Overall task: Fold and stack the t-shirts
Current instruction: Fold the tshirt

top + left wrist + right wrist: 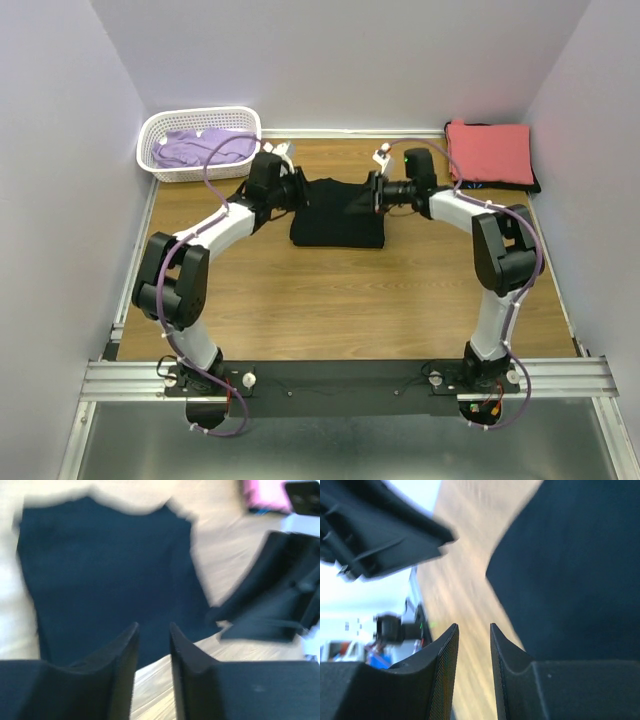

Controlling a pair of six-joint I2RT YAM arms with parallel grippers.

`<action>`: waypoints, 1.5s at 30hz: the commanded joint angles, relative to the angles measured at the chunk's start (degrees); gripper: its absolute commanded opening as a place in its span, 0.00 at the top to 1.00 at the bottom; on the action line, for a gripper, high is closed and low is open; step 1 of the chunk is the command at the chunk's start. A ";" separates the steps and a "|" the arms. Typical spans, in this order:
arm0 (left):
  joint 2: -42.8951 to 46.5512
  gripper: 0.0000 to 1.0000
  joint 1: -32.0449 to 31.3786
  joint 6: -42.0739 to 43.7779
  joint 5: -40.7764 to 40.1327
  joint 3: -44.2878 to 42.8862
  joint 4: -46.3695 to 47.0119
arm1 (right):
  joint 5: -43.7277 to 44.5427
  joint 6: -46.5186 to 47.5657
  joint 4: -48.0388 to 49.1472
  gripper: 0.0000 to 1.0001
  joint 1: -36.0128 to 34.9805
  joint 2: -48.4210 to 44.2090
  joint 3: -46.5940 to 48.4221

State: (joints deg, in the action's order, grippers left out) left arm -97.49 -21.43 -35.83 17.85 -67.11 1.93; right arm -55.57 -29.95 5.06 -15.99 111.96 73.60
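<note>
Here, the two arm bases sit at the near edge of the wooden bench point(330, 310), and both arms reach forward and inward toward its middle. The black t-shirt point(337, 212) lies flat at the bench centre, folded to a rough rectangle, directly between the two hands.

The left hand point(298, 190) is at the shirt's left far edge. Its fingers point(120, 670) are drawn together to a narrow slit with nothing between them. The right hand point(374, 192) is at the shirt's right far edge. Its fingers point(512, 665) are likewise drawn together and hold nothing. Both wrist views are blurred, so contact between fingertips and cloth cannot be confirmed.

At the far left corner stands a white lattice basket point(152, 160) with the lavender t-shirt point(200, 148) bunched inside. At the far right corner, the coral-red t-shirt point(490, 150) lies folded on top of a dark garment point(533, 184), of which only an edge shows.
</note>
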 commanded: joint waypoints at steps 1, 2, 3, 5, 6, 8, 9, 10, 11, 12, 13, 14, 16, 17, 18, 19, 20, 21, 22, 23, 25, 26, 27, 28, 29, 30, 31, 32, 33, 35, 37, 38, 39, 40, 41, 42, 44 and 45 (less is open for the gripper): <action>-2.44 0.69 0.60 -1.96 2.36 7.15 3.41 | -3.48 -0.37 2.15 0.61 -0.71 2.20 -5.39; -3.48 0.71 0.60 -2.05 2.46 7.69 3.95 | -3.58 0.24 2.06 0.61 -0.71 2.64 -6.44; -4.19 0.73 0.69 -1.96 2.46 7.96 4.22 | -3.49 0.86 2.06 0.61 -0.62 3.00 -7.67; -6.64 0.77 1.04 -1.87 2.28 8.05 4.57 | -3.67 2.35 2.15 0.62 -0.19 5.01 -8.39; -7.44 0.78 1.30 -2.22 2.28 7.88 4.74 | -3.84 2.62 2.15 0.62 0.60 7.11 -8.39; -9.20 0.78 2.09 -2.75 2.54 7.87 5.01 | -4.19 2.71 2.15 0.62 1.83 9.22 -8.04; -10.69 0.79 2.88 -3.36 2.89 7.87 5.18 | -4.28 2.62 2.23 0.62 3.32 10.37 -7.86; -11.40 0.80 3.23 -3.54 3.07 7.87 5.18 | -4.72 2.88 2.15 0.62 4.12 12.30 -7.86; -11.75 0.81 3.50 -3.71 2.98 7.87 5.27 | -4.81 2.80 2.23 0.62 4.91 12.31 -7.86; -12.63 0.81 3.76 -3.80 2.90 7.96 5.27 | -4.81 2.88 2.15 0.62 5.61 14.06 -8.04; -12.90 0.81 4.11 -3.89 2.63 8.14 5.27 | -5.07 2.88 2.15 0.62 7.18 14.68 -8.30; -13.25 0.81 4.29 -3.98 2.46 8.14 5.27 | -5.07 2.80 2.23 0.62 7.90 15.47 -8.39; -13.86 0.82 4.64 -4.33 2.89 8.40 5.27 | -4.90 2.62 2.15 0.63 9.39 16.62 -8.48; -13.95 0.82 4.73 -4.51 2.98 8.49 5.27 | -4.90 2.45 2.15 0.63 9.57 16.45 -8.39; -13.60 0.82 4.64 -4.59 3.16 8.49 5.27 | -4.90 2.45 2.06 0.63 9.57 15.31 -8.30; -13.25 0.82 4.64 -4.77 3.77 8.66 5.27 | -5.16 2.18 2.15 0.63 9.49 14.26 -8.30; -12.64 0.82 4.64 -4.77 3.95 8.93 5.27 | -5.42 1.66 2.15 0.63 9.31 13.20 -8.30; -10.63 0.81 4.64 -4.95 4.12 9.02 5.19 | -5.08 1.39 2.15 0.63 9.13 11.63 -8.30; -8.26 0.77 4.56 -5.03 3.95 9.28 5.10 | -4.73 0.69 2.15 0.63 8.70 8.74 -8.39; -8.24 0.73 4.56 -5.03 3.86 9.37 5.01 | -4.81 0.17 2.15 0.63 8.35 7.23 -8.21; -4.21 0.67 4.56 -5.03 3.34 9.37 4.05 | -4.81 -0.54 2.15 0.63 6.60 4.94 -7.25; -2.89 0.61 4.56 -4.86 3.07 9.02 3.26 | -4.29 -1.67 2.23 0.63 5.71 3.11 -6.72; -0.36 0.58 4.56 -4.34 2.90 8.76 2.64 | -4.20 -2.29 2.24 0.63 3.70 2.48 -6.11; 0.89 0.53 4.56 -3.98 1.85 8.40 0.98 | -4.11 -2.91 2.15 0.63 2.55 2.04 -4.62; 3.34 0.50 4.64 -3.63 0.97 7.79 -0.08 | -3.32 -3.87 2.32 0.63 1.24 1.68 -3.74; 4.58 0.47 4.64 -3.11 -0.08 7.35 -1.22 | -2.71 -4.40 2.58 0.63 0.00 1.68 -2.86; 5.81 0.42 4.73 -2.14 -2.27 7.17 -3.41 | -2.09 -4.93 2.76 0.63 -2.79 1.85 -1.11; 6.95 0.39 4.73 -1.53 -3.51 6.82 -4.47 | -1.74 -6.24 3.11 0.63 -4.21 2.20 0.04; 9.40 0.36 4.64 -1.00 -5.09 6.73 -5.61 | -1.65 -7.13 4.51 0.63 -5.53 3.69 0.83; 11.70 0.29 4.82 0.40 -9.57 6.99 -8.34 | -0.16 -9.84 6.44 0.63 -8.53 5.54 2.67; 14.86 0.24 4.99 1.81 -13.60 7.95 -9.92 | 1.60 -13.00 9.69 0.63 -10.02 8.79 3.30; 16.53 0.23 4.91 2.34 -14.76 8.40 -10.37 | 1.78 -14.59 13.53 0.63 -10.20 10.19 3.13; 17.33 0.22 4.99 2.87 -15.81 8.84 -10.81 | 2.30 -16.08 15.23 0.63 -10.29 11.34 2.86; 18.03 0.22 5.00 3.22 -16.69 9.36 -11.16 | 3.18 -17.23 16.29 0.63 -10.29 14.31 2.77; 18.65 0.21 5.00 3.58 -17.40 10.59 -11.51 | 5.02 -18.29 16.65 0.63 -10.20 15.55 2.77; 19.61 0.21 5.08 4.10 -19.32 11.21 -11.60 | 5.82 -18.47 16.74 0.63 -10.29 17.22 3.12; 20.15 0.21 5.08 4.46 -20.13 12.88 -11.69 | 7.05 -20.05 16.65 0.63 -10.20 21.35 3.21; 20.41 0.21 5.00 4.54 -20.13 13.32 -11.60 | 6.97 -20.58 16.65 0.63 -10.29 22.50 3.39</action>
State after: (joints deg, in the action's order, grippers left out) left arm -78.15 -16.82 -33.78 3.46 -56.93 -6.50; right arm -53.04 -45.89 19.73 -26.81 129.03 76.77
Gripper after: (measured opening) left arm 0.786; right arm 0.369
